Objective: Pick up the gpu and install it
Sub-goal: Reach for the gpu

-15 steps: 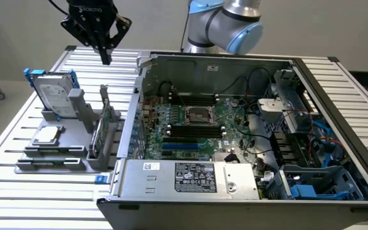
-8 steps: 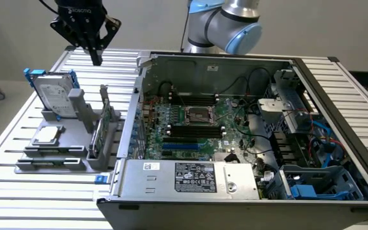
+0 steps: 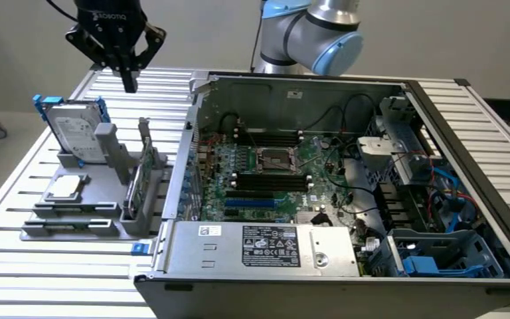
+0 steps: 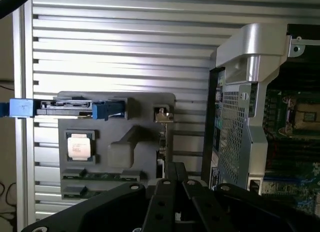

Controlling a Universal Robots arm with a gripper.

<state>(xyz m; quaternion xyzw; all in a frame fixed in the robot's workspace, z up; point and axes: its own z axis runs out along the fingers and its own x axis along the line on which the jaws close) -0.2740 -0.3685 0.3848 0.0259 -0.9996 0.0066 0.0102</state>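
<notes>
Black two-finger gripper hangs high over the slatted aluminium table. Fingers pressed together, pinching nothing. Thin green gpu card with silver end bracket stands on edge in the grey plastic parts holder, in the slot on the side nearest the open black computer case. Gripper well apart from it. Silver hard drive with blue rails stands upright in the same holder. Small square silver processor chip lies flat in its pocket. Wrist view: gripper tips hang well clear of the gpu.
</notes>
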